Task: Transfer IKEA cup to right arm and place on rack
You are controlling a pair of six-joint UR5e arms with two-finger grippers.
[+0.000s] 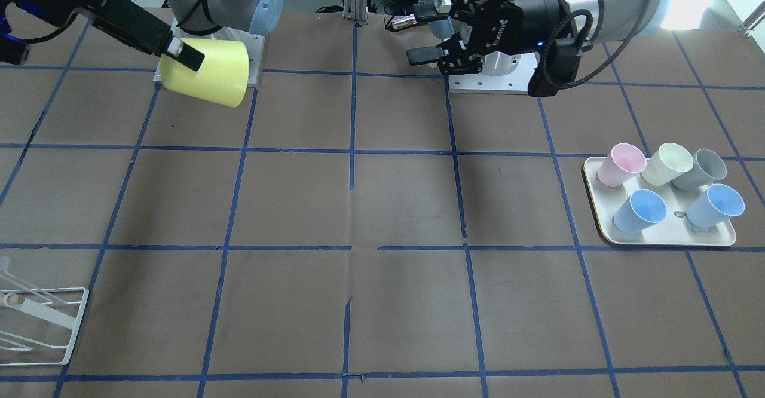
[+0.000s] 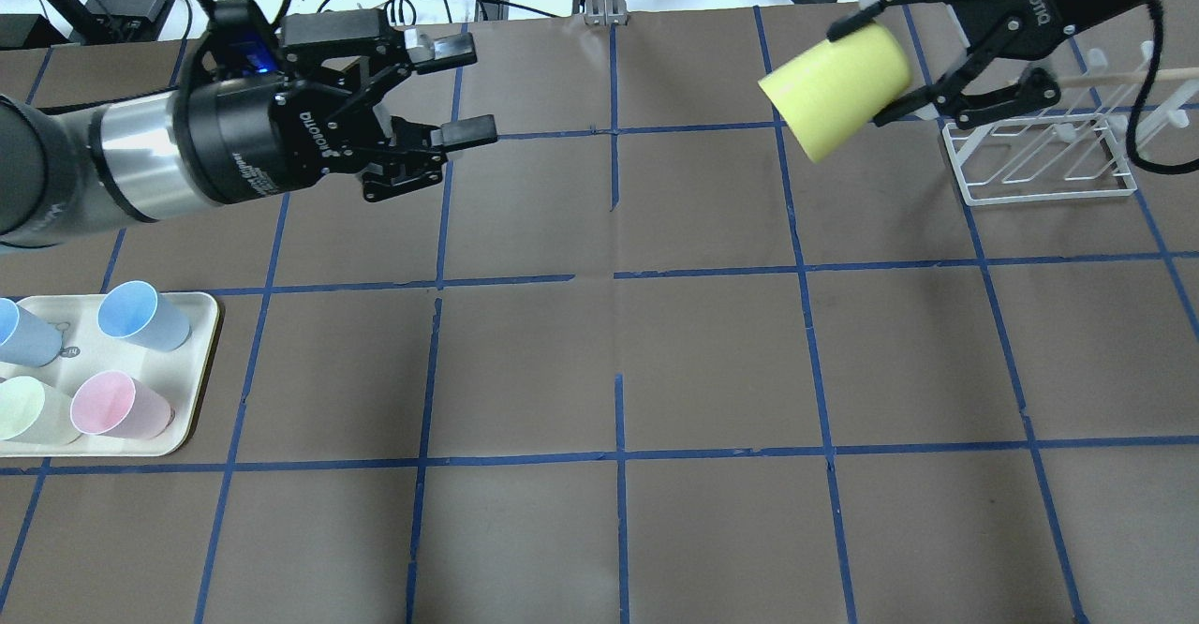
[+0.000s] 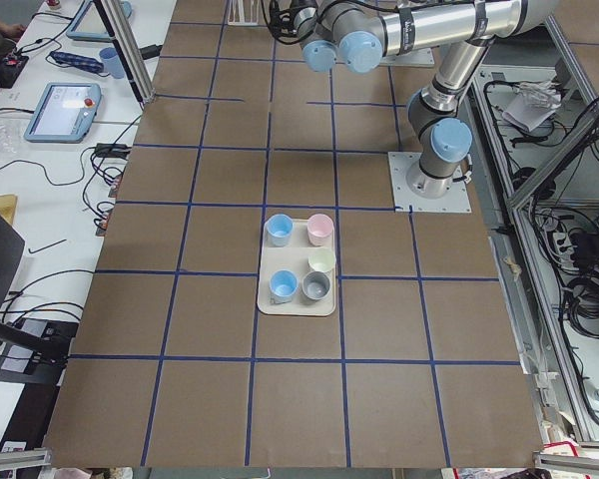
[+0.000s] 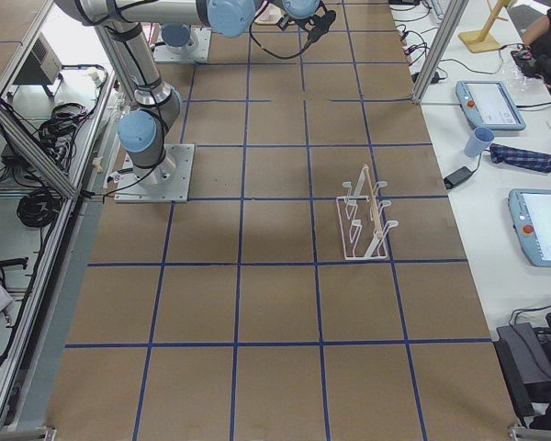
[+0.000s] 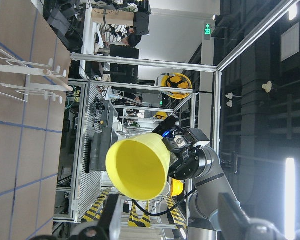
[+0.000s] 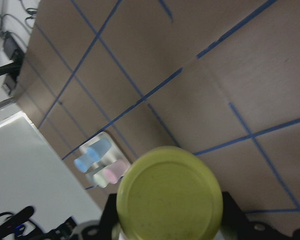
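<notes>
The yellow IKEA cup [image 2: 824,104] hangs in the air on its side at the table's far right, its mouth turned toward the left arm. My right gripper [image 2: 866,71] is shut on its base end. The cup also shows in the front view [image 1: 209,75], and from the right wrist I see its round base [image 6: 169,195]. My left gripper [image 2: 461,88] is open and empty, well apart from the cup, and it also shows in the front view [image 1: 418,33]. The left wrist view looks into the cup's mouth [image 5: 138,167]. The white wire rack [image 2: 1040,160] stands just below and beyond my right gripper.
A cream tray [image 2: 199,362] at the left holds several cups, blue, pink, pale cream and grey; it also shows in the front view [image 1: 663,239]. The rack also shows at that view's lower left [image 1: 36,320]. Blue tape lines grid the brown table.
</notes>
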